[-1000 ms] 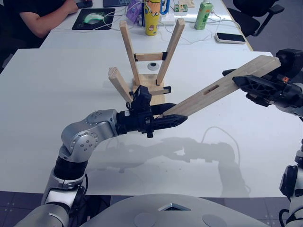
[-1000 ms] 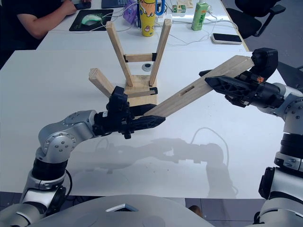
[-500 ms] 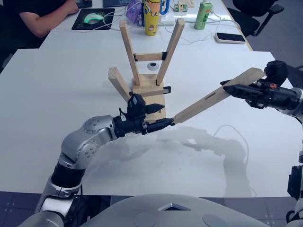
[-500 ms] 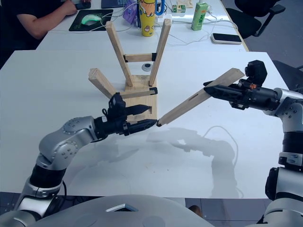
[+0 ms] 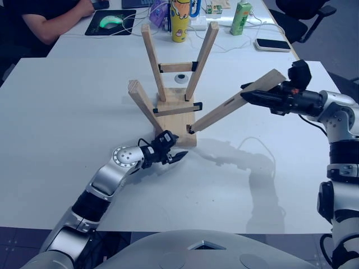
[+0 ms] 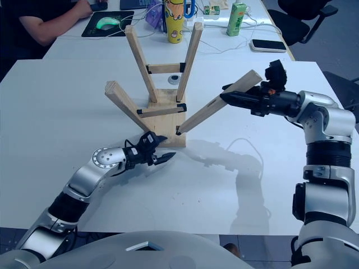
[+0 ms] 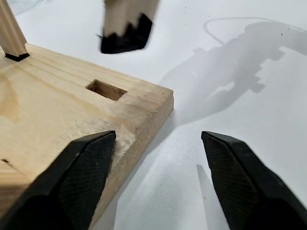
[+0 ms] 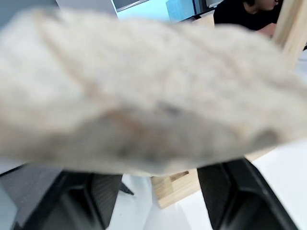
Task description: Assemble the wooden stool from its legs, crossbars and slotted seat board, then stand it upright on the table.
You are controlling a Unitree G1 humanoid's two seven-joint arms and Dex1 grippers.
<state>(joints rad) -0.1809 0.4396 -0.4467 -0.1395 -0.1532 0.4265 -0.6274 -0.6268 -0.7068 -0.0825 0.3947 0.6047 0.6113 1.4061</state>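
Seen from the head, the seat (image 5: 175,128) lies flat mid-desk (image 5: 67,112) with three legs (image 5: 152,61) sticking up. The right claw (image 5: 251,95) clamps a fourth leg (image 5: 224,110), which slants down to the seat's near right corner. The left claw (image 5: 179,156) sits low beside that corner, spread wide. At the left wrist, one finger (image 7: 81,172) is over the wood, the other over the desk, and the slot (image 7: 106,89) lies just under the leg's black tip. At the right wrist, the blurred leg sits between the fingers (image 8: 230,191).

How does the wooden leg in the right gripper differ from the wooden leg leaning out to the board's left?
The held pale wooden leg is clamped in the right gripper, its black-tipped end above the wooden seat board's open slot, not in it. The left-leaning wooden leg has no gripper on it and joins a crossbar. Both are slanted pale bars.
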